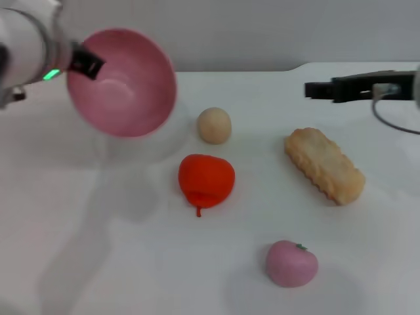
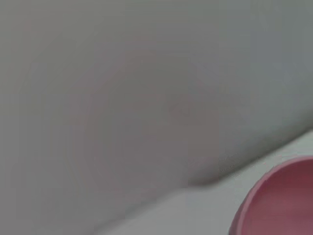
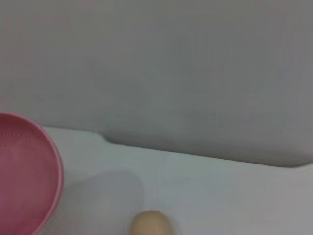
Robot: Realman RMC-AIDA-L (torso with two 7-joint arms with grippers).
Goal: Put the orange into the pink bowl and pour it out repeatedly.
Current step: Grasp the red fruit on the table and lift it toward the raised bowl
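The pink bowl (image 1: 121,82) hangs in the air at the upper left of the head view, tipped so its empty inside faces my head camera. My left gripper (image 1: 85,63) is shut on its rim. The bowl's edge also shows in the left wrist view (image 2: 279,200) and in the right wrist view (image 3: 27,171). The orange (image 1: 206,180) lies on the white table, below and right of the bowl, stem nub toward me. My right gripper (image 1: 321,90) hovers at the far right, well away from the orange.
A beige ball (image 1: 214,125) (image 3: 151,224) sits just behind the orange. A tan bread-like toy (image 1: 323,165) lies to the right. A small pink peach-like toy (image 1: 291,263) rests near the front. The table's back edge (image 1: 262,69) runs behind the ball.
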